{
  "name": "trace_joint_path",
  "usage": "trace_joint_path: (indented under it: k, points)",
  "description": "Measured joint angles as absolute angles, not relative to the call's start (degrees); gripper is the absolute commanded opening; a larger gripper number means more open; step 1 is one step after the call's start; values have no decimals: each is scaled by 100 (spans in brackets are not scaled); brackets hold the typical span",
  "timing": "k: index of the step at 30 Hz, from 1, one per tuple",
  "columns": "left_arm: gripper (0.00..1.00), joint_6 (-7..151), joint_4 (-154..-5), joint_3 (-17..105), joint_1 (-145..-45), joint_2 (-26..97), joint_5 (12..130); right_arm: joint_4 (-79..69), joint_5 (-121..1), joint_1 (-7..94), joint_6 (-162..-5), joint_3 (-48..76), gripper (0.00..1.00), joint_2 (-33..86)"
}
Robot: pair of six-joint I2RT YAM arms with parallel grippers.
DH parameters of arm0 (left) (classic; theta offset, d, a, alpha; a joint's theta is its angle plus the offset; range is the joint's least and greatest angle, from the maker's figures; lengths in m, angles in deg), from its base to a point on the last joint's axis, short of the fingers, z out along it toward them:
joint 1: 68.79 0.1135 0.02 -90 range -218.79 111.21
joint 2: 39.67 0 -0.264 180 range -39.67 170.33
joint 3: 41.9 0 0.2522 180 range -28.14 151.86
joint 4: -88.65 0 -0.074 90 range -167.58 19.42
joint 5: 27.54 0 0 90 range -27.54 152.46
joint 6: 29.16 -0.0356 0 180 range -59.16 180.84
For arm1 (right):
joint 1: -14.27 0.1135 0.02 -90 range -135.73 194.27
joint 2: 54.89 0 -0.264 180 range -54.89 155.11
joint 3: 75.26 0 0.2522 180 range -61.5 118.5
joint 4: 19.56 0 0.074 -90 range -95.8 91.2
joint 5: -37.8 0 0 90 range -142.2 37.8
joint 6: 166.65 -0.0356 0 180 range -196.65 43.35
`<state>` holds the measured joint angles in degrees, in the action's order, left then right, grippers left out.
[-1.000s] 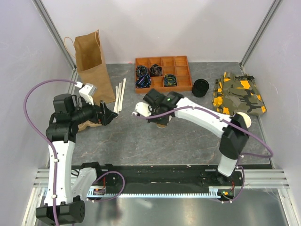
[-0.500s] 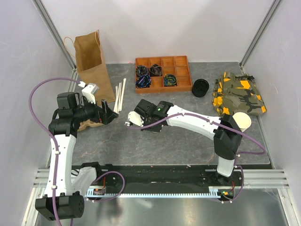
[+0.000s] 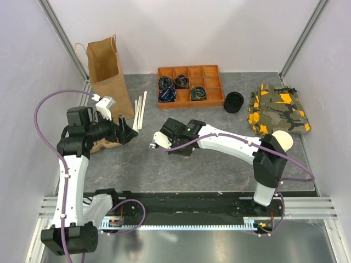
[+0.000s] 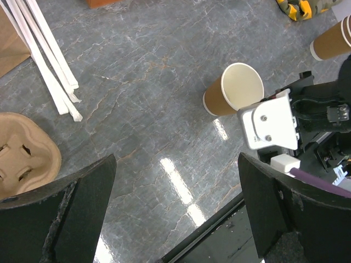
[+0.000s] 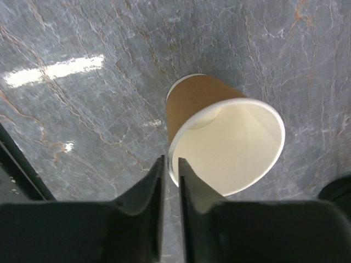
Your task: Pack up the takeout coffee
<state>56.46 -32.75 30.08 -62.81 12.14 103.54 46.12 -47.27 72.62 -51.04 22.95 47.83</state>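
Cup (image 5: 222, 137) and fingertips (image 5: 147, 189) fill the view from my right wrist. The cup is tan paper outside and white inside, open-mouthed, standing on the grey stone-patterned worktop (image 5: 82, 109). My right hand (image 5: 171, 164) has its two fingers almost together, with only a thin slit between them. The near edge of the cup's rim sits right at that slit. I cannot tell whether the fingers are pinching the paper wall or only touching it.

From my left wrist, my left hand (image 4: 175, 161) is spread wide with nothing between the fingers, hanging above bare worktop. The same cup stands ahead and to the right, just beside the white housing (image 4: 270, 126) on my other wrist. White straws (image 4: 46, 66) lie in a bundle at the upper left, near a corner of a brown paper bag (image 4: 10, 41). A moulded cup carrier (image 4: 22, 156) lies at the left edge, partly behind my finger. A stack of tan cups (image 4: 332, 41) shows at the upper right, well apart from the single cup.

From above, my right arm (image 3: 236, 139) reaches to the middle of the worktop, and its wrist covers the cup. My left arm (image 3: 74, 164) is at the left, its hand near the upright bag. An orange tray (image 3: 191, 86) sits at the back centre, with a stack of black lids (image 3: 233, 102) just to its right and a camouflage pouch (image 3: 277, 109) beyond.
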Motion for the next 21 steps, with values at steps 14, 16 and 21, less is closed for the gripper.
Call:
trace_joint_path:
  k: [14, 16, 21]
  points:
    - [100, 5644, -3272, 3010, -6281, 1214, 10459, 4956, -4923, 7107, -5163, 2607, 71, 4564]
    - [100, 5633, -3268, 3014, -6281, 1201, 10544, 5082, -5275, 6777, -5207, 2968, 77, 4540]
    - [100, 5474, -3264, 3065, -6281, 1149, 11045, 5102, -6056, 4897, -5376, 3982, 83, 4442]
